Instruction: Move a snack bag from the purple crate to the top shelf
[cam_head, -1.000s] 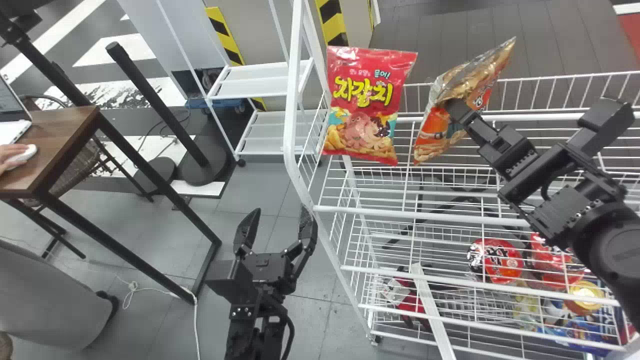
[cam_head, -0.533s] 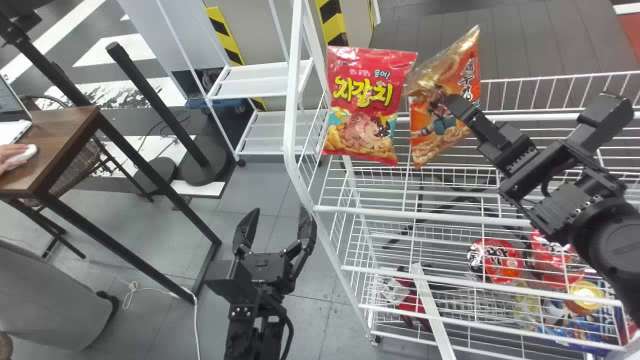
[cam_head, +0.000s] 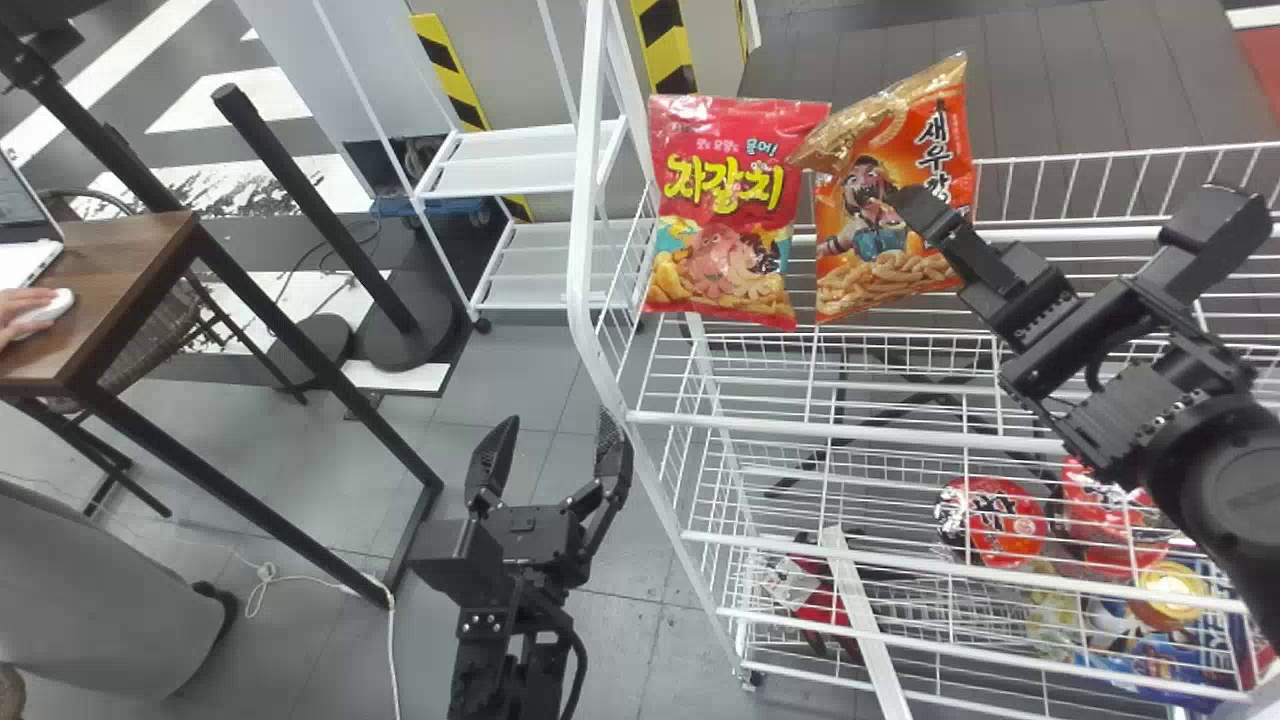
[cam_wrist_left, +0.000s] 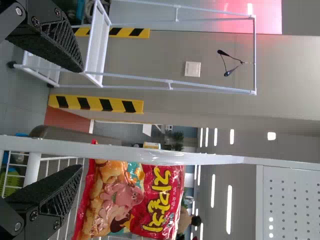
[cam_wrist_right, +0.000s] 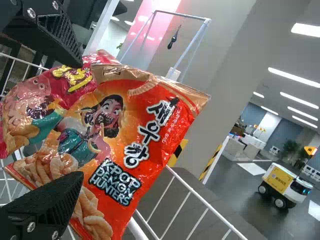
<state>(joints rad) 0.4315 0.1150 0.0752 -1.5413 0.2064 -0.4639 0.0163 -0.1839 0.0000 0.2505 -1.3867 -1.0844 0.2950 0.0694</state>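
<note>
Right hand (cam_head: 1070, 204): fingers spread, grasping nothing, one close against orange snack bag (cam_head: 890, 272), which stands tilted on top shelf (cam_head: 760, 422), overlapping red bag (cam_head: 722, 185). Risk: finger snags film on withdrawal, toppling it

2 glossy plastic snack bags (cam_head: 840, 275), metal rack (cam_head: 582, 200), wood tabletop (cam_head: 120, 262)

The snack bag (cam_head: 885, 240) is glossy orange with a gold-tan top band, its front printed with a bearded cartoon figure and curled snacks. It is plump and upright, its printed face towards the head camera, its top edge slanting up to the right. It is at the white wire top shelf (cam_head: 800, 428), toward the left end.
</note>
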